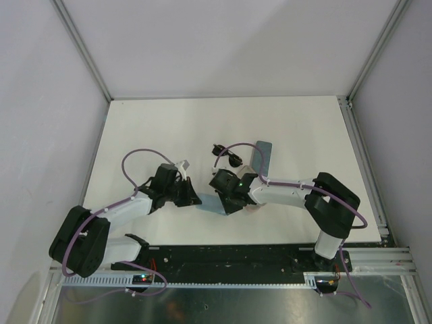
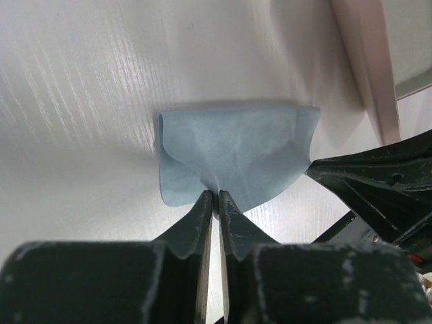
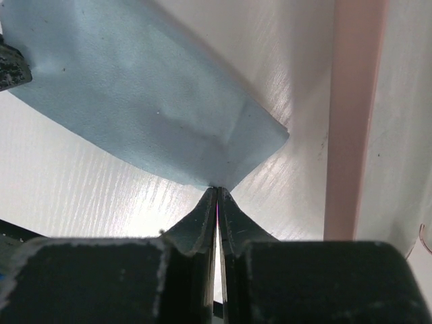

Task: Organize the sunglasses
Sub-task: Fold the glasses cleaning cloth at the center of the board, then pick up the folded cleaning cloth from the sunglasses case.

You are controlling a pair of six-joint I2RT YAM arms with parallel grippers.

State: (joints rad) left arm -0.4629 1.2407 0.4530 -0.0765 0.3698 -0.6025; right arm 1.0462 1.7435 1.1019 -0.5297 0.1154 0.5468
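Cloth [image 2: 233, 152], light blue, pinched by left gripper [image 2: 216, 196] and right gripper [image 3: 217, 189].

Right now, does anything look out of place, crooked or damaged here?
Only the light-blue cloth: it is puckered and curled at its edges, pinched by the left gripper and the right gripper at opposite ends. Nothing spilled or broken shows.

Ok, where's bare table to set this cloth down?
The far half of the table, between the back wall and the black sunglasses, is bare; so is the right side between the blue-grey case and the rail. The centre is crowded: the left tool and right tool pinch the light-blue cloth near the sunglasses.
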